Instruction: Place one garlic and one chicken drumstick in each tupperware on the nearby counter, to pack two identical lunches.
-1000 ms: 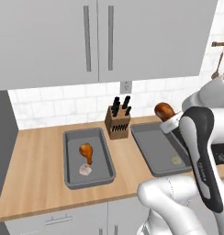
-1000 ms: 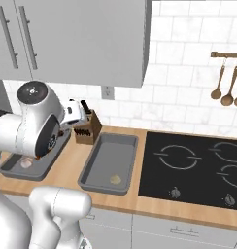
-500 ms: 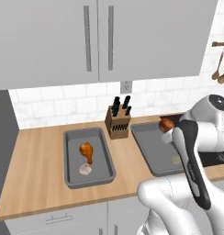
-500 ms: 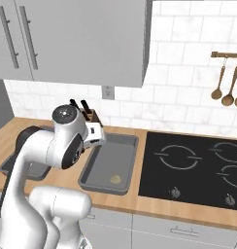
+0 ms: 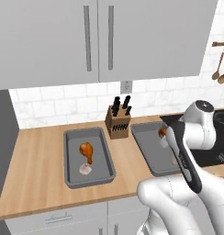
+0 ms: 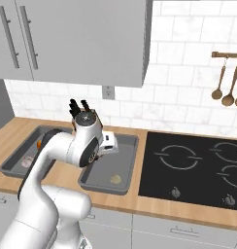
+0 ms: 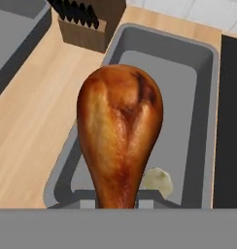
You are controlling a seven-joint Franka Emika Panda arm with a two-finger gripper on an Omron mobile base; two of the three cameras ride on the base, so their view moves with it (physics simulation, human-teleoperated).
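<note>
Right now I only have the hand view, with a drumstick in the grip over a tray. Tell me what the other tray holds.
Observer: The left tray already holds a drumstick and a garlic.
Operator: Say how they lie.
Observer: The drumstick is near the tray's middle, with the garlic just in front of it, toward the counter edge.
Operator: Now tell me what's on the wall above the stove.
Observer: Wooden spoons hang there.

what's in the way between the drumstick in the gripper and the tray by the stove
Nothing visible. The gripper, shut on the drumstick, holds it over the right tupperware. The tray floor below is bare except for a garlic near the front rim, and the knife block stands outside the tray.
</note>
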